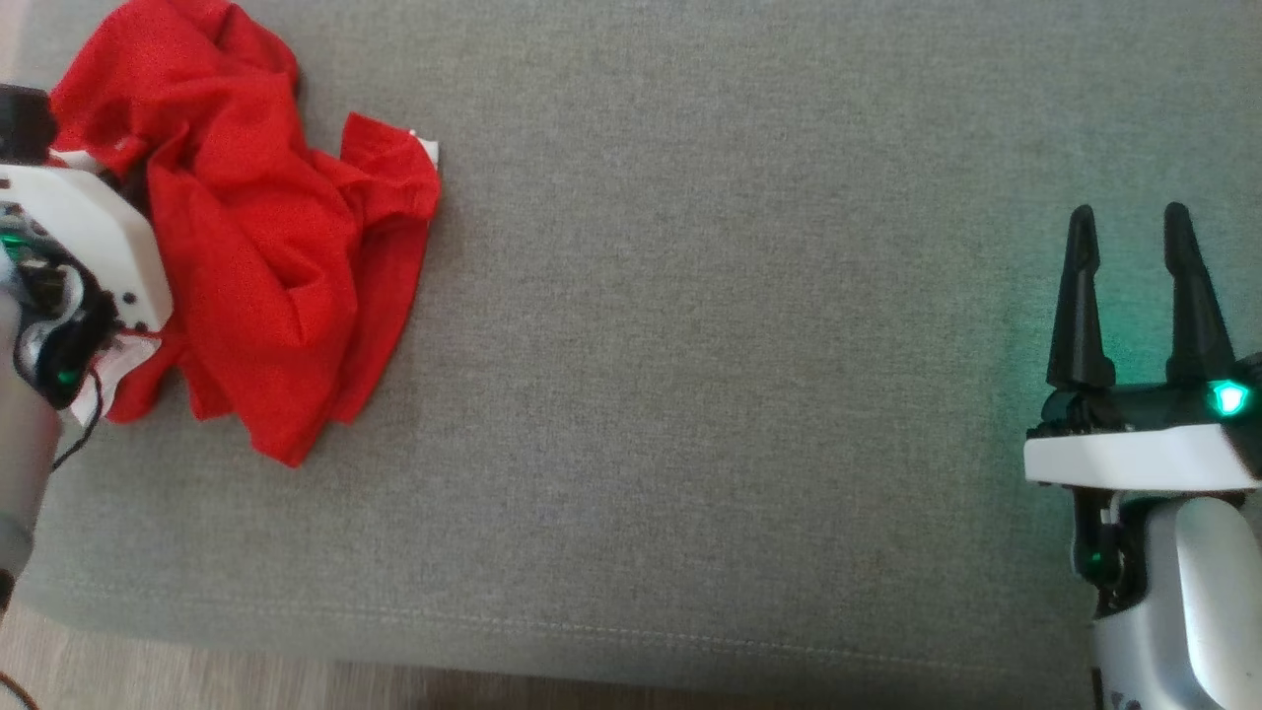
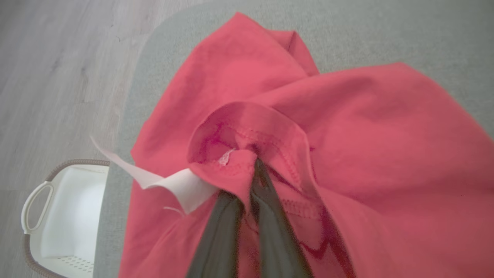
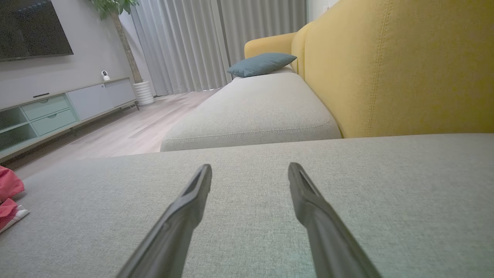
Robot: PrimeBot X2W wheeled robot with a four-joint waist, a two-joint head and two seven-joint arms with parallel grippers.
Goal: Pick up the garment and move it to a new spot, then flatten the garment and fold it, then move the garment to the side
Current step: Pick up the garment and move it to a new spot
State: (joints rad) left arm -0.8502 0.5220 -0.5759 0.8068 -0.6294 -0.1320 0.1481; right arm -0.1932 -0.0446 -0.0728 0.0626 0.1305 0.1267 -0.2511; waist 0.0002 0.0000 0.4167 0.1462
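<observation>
A crumpled red garment (image 1: pixel 266 237) lies at the far left of the grey cushion (image 1: pixel 739 345). My left gripper's white housing (image 1: pixel 89 237) sits against its left side, with the fingers buried in the cloth. In the left wrist view the left gripper (image 2: pixel 252 166) is shut on a stitched fold of the garment (image 2: pixel 366 127), beside a white label (image 2: pixel 181 185). My right gripper (image 1: pixel 1129 212) stands open over bare cushion at the far right, nothing between its fingers. In its own view the right gripper (image 3: pixel 250 168) is open and a bit of the garment (image 3: pixel 7 185) shows at the left edge.
A white basket (image 2: pixel 65 216) stands on the wood floor beside the cushion's left end. The cushion's front edge (image 1: pixel 592 641) runs along the bottom. A yellow backrest (image 3: pixel 405 65) rises behind, and a blue pillow (image 3: pixel 262 63) lies on the neighbouring seat.
</observation>
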